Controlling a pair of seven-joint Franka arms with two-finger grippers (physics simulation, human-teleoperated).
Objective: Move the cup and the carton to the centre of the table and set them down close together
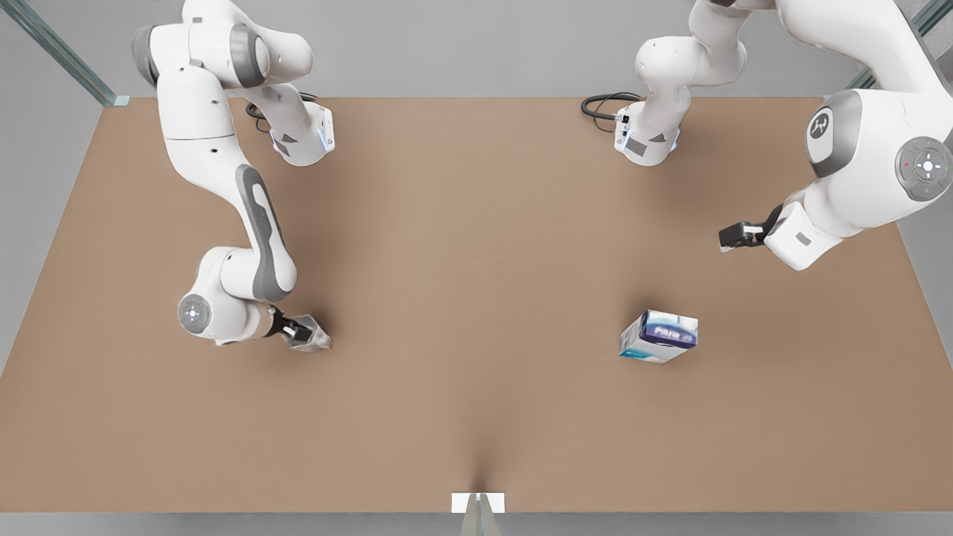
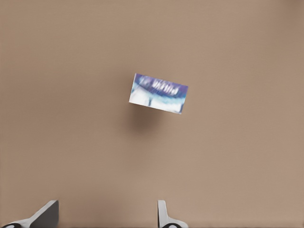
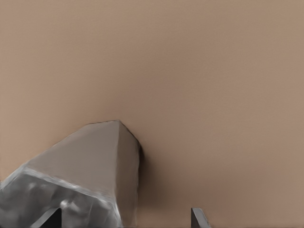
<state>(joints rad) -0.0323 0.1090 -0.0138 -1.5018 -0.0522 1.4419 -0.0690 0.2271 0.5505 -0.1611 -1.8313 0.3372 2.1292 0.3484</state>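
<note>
The carton [image 1: 660, 336] lies on the brown table [image 1: 476, 246] toward the front view's right, its dark blue lettered face up. From above, the carton [image 2: 158, 92] lies well ahead of my left gripper [image 2: 104, 219], which is open. That left gripper [image 1: 724, 239] hangs above the table, behind and to the right of the carton. The grey faceted cup [image 1: 319, 340] stands at the front view's left. My right gripper [image 1: 301, 330] is down at it. The cup [image 3: 85, 175] sits close up, one finger [image 3: 51, 219] at its rim, the other finger [image 3: 199, 217] apart from it; the right gripper [image 3: 126, 221] is open.
Both arm bases [image 1: 301, 138] [image 1: 646, 138] stand at the table's far edge with black cables [image 1: 599, 104] beside them. A small white marker [image 1: 477, 502] sits at the middle of the near edge. Wide bare tabletop lies between cup and carton.
</note>
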